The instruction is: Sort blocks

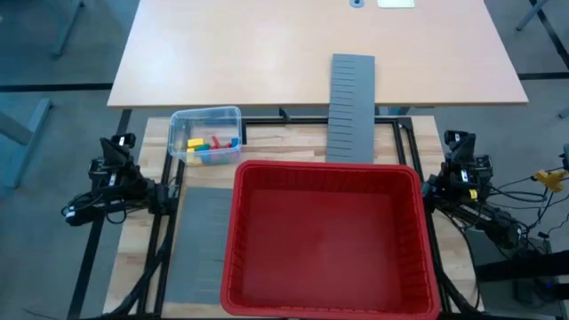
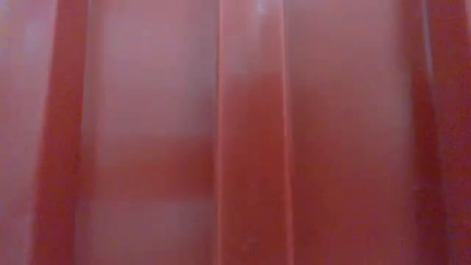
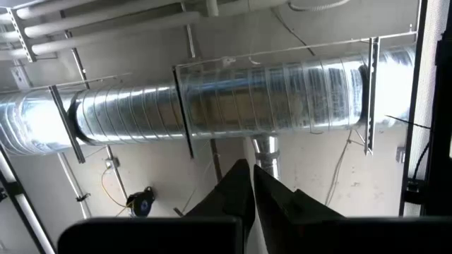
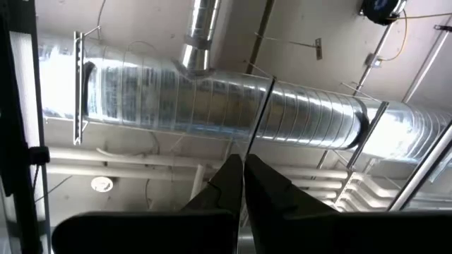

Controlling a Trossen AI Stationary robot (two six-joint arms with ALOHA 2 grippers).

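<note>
The blocks [image 1: 212, 146], red, yellow, green and blue, lie in a heap on the floor of a small clear tub [image 1: 205, 135] at the table's far left. My left gripper [image 3: 253, 176] is folded back at the table's left edge, points up at the ceiling and is shut on nothing. My right gripper [image 4: 244, 169] is folded back at the right edge, also pointing up and shut on nothing. In the high view the left arm [image 1: 116, 173] and the right arm [image 1: 462, 173] stand well away from the blocks.
A large red basket [image 1: 327, 238] fills the table's middle and near side; its wall [image 2: 235, 132] blocks the whole low view. One grey slotted panel [image 1: 352, 108] lies at the far side, another [image 1: 203, 240] lies left of the basket. A tan table [image 1: 311, 49] stands beyond.
</note>
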